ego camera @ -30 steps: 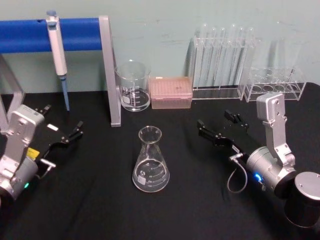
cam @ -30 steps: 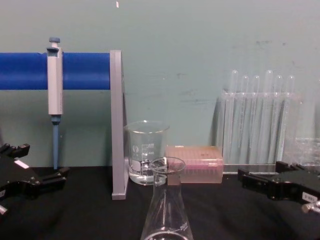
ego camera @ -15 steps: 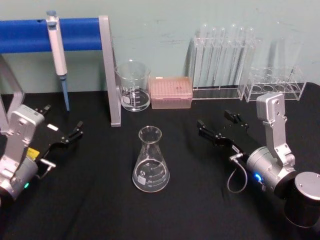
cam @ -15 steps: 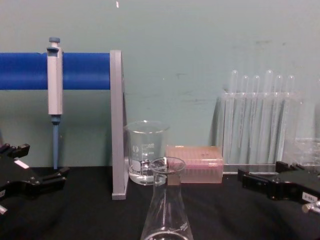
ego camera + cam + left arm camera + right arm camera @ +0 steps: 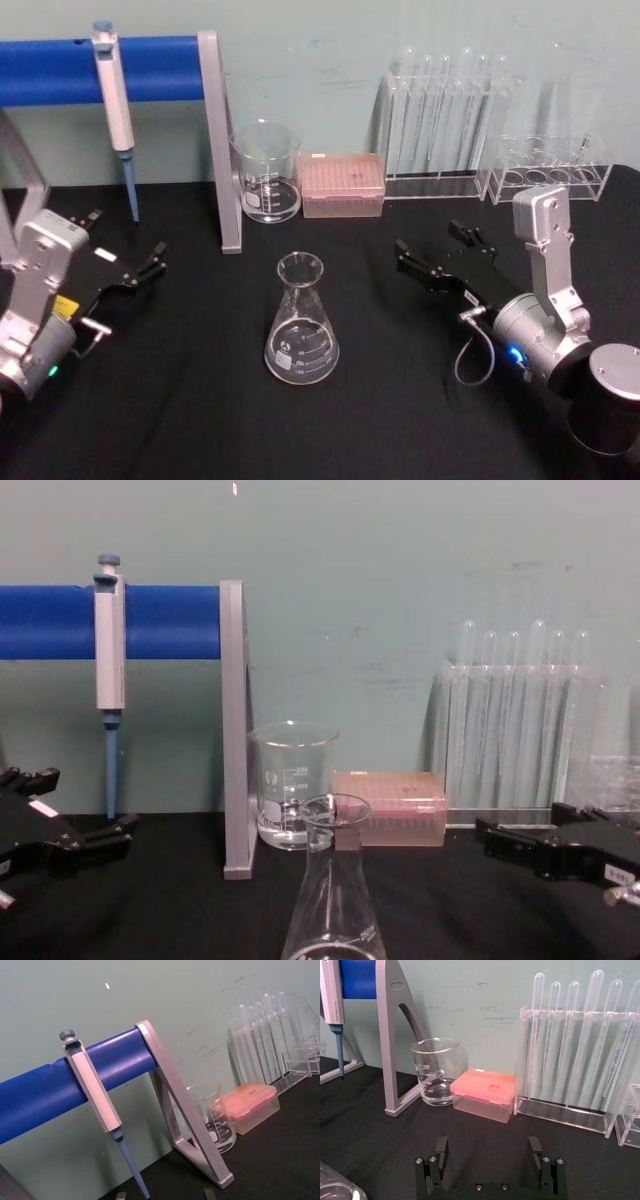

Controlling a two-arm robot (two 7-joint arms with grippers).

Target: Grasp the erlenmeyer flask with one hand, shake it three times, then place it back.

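pale green wall (image 5: 330, 40), black tabletop (image 5: 200, 420)

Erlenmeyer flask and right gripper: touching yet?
Apart. The head view shows bare black table between the erlenmeyer flask and the open right gripper, which sits off to the flask's right.

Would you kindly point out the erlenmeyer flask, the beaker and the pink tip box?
erlenmeyer flask (image 5: 301, 335): head view, on its conical body.
beaker (image 5: 267, 180): head view, on its glass wall.
pink tip box (image 5: 484, 1089): right wrist view, on its lid.
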